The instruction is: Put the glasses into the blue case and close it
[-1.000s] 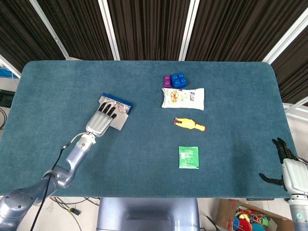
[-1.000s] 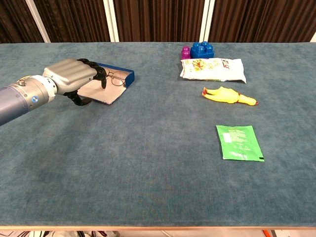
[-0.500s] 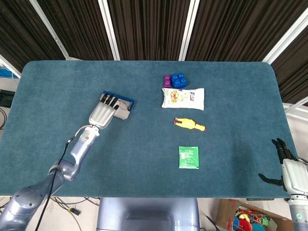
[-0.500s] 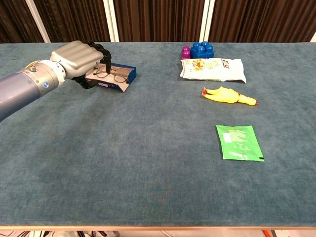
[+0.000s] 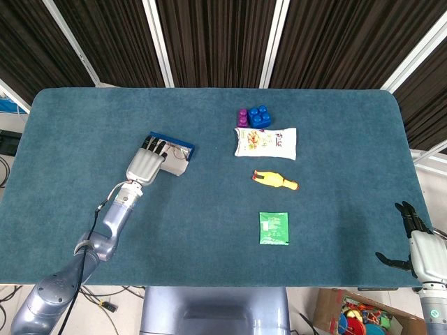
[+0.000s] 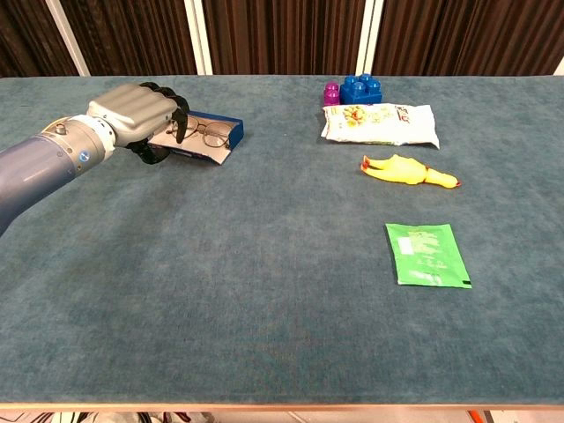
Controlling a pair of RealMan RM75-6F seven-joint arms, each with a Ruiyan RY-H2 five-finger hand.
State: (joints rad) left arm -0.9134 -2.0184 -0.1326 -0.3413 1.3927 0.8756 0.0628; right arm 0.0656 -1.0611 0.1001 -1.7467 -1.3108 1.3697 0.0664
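right hand (image 5: 421, 246): it is hanging off the near right table edge, well apart from everything, fingers apart and holding nothing.
green packet (image 6: 427, 254): it is lying flat on the near right of the table (image 6: 264, 300), taking no part in the task.
left hand (image 6: 137, 119): it is reaching over the near left side of the case, dark fingertips curling onto the flap; whether it is actually pinching the flap or only pressing on it cannot be told.
blue case (image 6: 210, 139): it is sitting open on the far left, its pale flap (image 5: 176, 165) appearing to tilt up. It is probably light and rigid, so it is likely sliding easily on the cloth; pushing the flap's free edge while bracing the box looks best.
glasses (image 6: 204, 135): they are already lying inside the case. Thin wire frame and lenses are looking fragile, so the lid should be coming down without pinching a temple.
far objects: a yellow toy chicken (image 6: 410, 170), a snack bag (image 6: 380, 123) and blocks (image 6: 354, 90) are lying well apart on the right.
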